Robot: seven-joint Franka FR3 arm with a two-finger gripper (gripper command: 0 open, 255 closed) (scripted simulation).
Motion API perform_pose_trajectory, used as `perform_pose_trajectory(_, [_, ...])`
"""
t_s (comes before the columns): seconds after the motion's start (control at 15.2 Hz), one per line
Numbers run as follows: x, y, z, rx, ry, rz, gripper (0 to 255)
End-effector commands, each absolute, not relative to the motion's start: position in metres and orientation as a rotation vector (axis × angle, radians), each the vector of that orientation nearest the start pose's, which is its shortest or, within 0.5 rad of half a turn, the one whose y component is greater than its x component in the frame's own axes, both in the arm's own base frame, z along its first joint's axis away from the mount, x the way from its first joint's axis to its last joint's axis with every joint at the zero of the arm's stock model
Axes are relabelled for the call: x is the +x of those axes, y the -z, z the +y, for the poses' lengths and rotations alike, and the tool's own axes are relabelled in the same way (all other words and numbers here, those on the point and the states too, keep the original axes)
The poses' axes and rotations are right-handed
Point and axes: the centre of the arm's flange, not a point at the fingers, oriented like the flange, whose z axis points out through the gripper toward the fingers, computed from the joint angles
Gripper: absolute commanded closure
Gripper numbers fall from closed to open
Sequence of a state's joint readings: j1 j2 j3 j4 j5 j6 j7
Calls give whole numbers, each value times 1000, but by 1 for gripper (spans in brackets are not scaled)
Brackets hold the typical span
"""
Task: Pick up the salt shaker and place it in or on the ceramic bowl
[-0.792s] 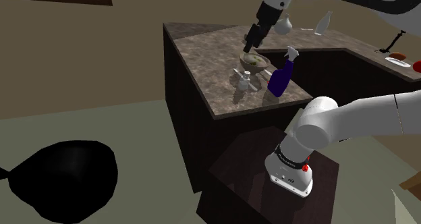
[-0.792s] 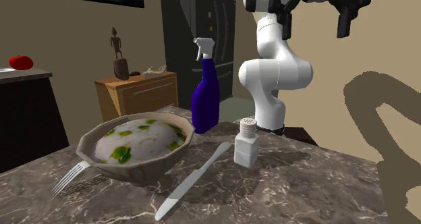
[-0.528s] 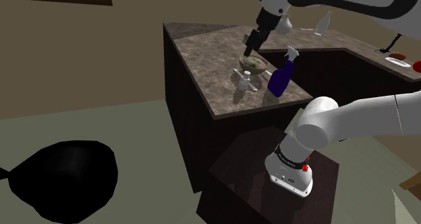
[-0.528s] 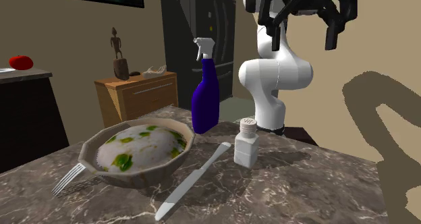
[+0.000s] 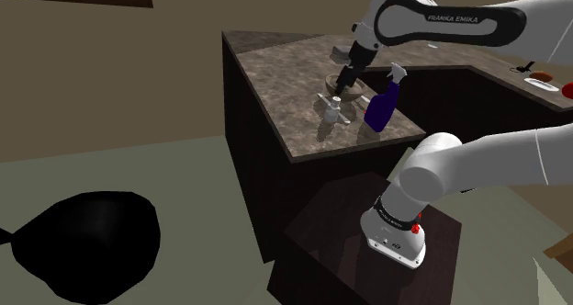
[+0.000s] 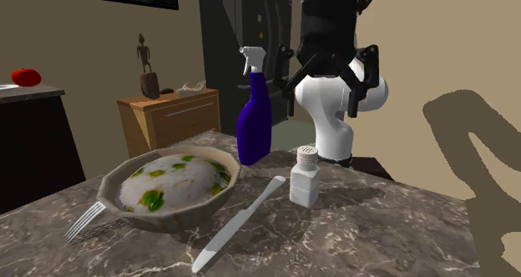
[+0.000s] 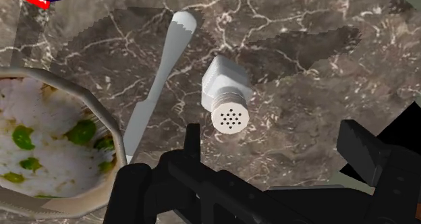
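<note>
Second exterior view: hand [image 6: 321, 107], fingers apart, above the salt shaker [image 6: 304, 177]

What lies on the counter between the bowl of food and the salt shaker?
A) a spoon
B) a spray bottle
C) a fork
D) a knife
D: the knife lies flat with the bowl on one side of it and the upright salt shaker on the other.
</note>
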State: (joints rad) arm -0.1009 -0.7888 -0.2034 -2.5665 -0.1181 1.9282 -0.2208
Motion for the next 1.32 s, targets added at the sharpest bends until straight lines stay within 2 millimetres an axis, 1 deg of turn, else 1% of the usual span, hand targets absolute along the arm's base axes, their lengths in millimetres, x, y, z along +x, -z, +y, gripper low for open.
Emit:
perform_pose_trajectory(0.0, [313, -495, -129, -3145, 223, 12, 0])
perform_pose_trajectory(0.46, [318, -461, -132, -3146, 223, 14, 0])
perform_pose_trajectory(0.53, [319, -453, -132, -3146, 223, 14, 0])
perform_pose_trajectory(1.06, [319, -453, -132, -3146, 223, 14, 0])
perform_pose_trajectory(1.12, [319, -453, -132, -3146, 223, 14, 255])
perform_pose_trajectory(1.25, [319, -453, -132, -3146, 223, 14, 255])
